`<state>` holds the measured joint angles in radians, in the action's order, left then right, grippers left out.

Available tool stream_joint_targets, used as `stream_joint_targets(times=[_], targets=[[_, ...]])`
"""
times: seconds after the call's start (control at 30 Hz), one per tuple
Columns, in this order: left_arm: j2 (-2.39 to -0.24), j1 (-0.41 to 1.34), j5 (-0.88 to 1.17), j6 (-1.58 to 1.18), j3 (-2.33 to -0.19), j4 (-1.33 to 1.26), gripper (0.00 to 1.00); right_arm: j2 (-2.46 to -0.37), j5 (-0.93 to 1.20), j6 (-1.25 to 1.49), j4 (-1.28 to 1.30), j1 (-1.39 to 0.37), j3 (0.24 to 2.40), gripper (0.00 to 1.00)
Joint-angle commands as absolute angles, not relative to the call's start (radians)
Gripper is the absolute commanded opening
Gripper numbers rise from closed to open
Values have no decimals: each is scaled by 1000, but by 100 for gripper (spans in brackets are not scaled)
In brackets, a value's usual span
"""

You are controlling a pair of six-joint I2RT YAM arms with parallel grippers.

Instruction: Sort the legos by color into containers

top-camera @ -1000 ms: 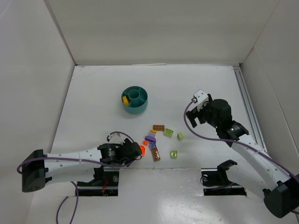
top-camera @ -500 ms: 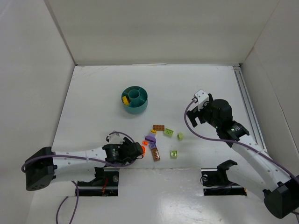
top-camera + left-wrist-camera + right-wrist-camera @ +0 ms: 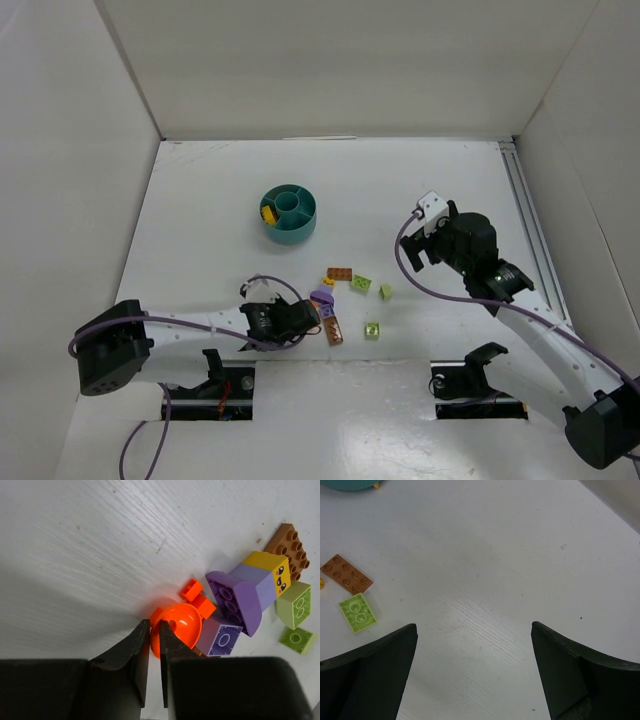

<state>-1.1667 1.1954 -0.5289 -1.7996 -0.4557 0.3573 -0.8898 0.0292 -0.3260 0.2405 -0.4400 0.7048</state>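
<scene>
My left gripper [image 3: 155, 630] is shut on the rim of an orange dome lego [image 3: 179, 629], low over the table beside the pile. It shows in the top view [image 3: 300, 318] too. The dome touches a purple square brick [image 3: 220, 636]. A small orange piece [image 3: 196, 592], curved purple bricks [image 3: 235, 602], a yellow-and-purple brick [image 3: 265, 572], a brown plate [image 3: 288, 545] and green bricks [image 3: 293, 598] lie just beyond. The teal dish [image 3: 303, 228] stands further back with a yellow brick [image 3: 268, 212] in a left section. My right gripper [image 3: 475, 635] is open and empty over bare table.
Loose legos lie mid-table: a brown plate [image 3: 339, 273], green bricks [image 3: 361, 284] [image 3: 386, 291] [image 3: 372, 329], and a purple brick [image 3: 322, 297]. The right wrist view shows the brown plate [image 3: 346, 573] and a green brick [image 3: 357, 612] at its left. White walls enclose the table.
My left gripper has closed on the orange dome, up against the purple bricks of the pile. The right arm has not moved.
</scene>
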Motion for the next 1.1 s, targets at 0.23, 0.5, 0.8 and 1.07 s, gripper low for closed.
stream_joint_targets(times=[0.23, 0.5, 0.8, 1.07], targets=[[-1115, 1189, -607, -1747, -636, 662, 0, -848, -8, -331, 230, -448, 718, 100], [-1132, 1128, -993, -1444, -956, 790, 0, -839, -17, -340, 230, -448, 718, 100], [-1157, 591, -705, -240, -1043, -103, 0, -910, 3, -374, 218, -448, 767, 100], [-1316, 417, -361, 257, -1058, -428, 0, -1067, -52, -393, 265, -448, 932, 100]])
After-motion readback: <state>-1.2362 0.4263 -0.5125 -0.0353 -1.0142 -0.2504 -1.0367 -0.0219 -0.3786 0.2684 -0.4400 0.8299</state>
